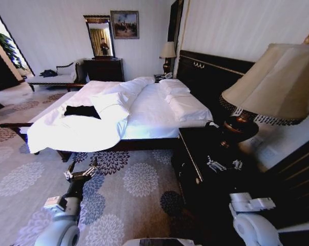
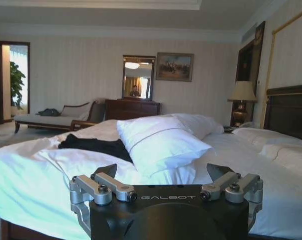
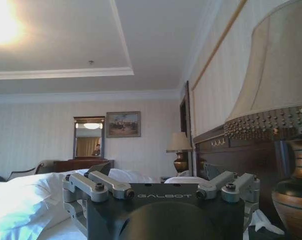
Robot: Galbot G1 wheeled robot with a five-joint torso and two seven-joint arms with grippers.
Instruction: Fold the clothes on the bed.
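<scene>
Well beyond the spread left claw (image 2: 166,176), the clothes (image 1: 82,110) lie crumpled on the bed (image 1: 149,115) against the duvet (image 1: 77,130), which a loose grab might snag; right claw (image 3: 161,181) also spread.

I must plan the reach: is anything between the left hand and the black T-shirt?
Yes. The left hand is over the carpet; the bunched white duvet on the bed lies before the black T-shirt.
</scene>
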